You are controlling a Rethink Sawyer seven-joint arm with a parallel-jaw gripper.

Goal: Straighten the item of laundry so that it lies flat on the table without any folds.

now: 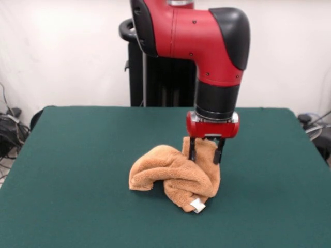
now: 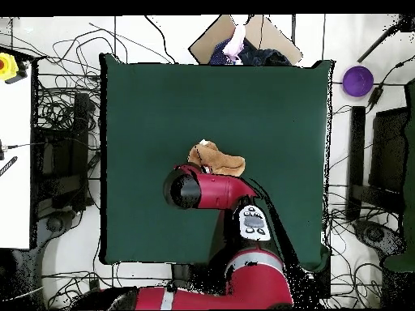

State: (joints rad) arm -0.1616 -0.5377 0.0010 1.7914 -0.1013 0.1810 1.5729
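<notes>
Green felt table (image 1: 62, 170), white wall behind. Near table centre: towel (image 1: 165, 173) in a crumpled heap, folded over itself, white tag (image 1: 197, 206) at its front-right corner. At the heap's right, gripper (image 1: 206, 151) is down on a raised fold, fingers fully parted around the cloth. Task barely begun: nothing spread flat yet, all folds remain.

Towel (image 1: 173, 173) (image 2: 217, 159): orange-tan terry cloth, lying crumpled in a humped heap, folded over itself, one part lifting up at its far side.
Tag (image 1: 197, 205): small, white, showing at the heap's near lower corner.
Table (image 1: 67, 170) (image 2: 162, 105): dark green, rectangular, carrying the towel near its middle, spreading well beyond the heap on every side.
</notes>
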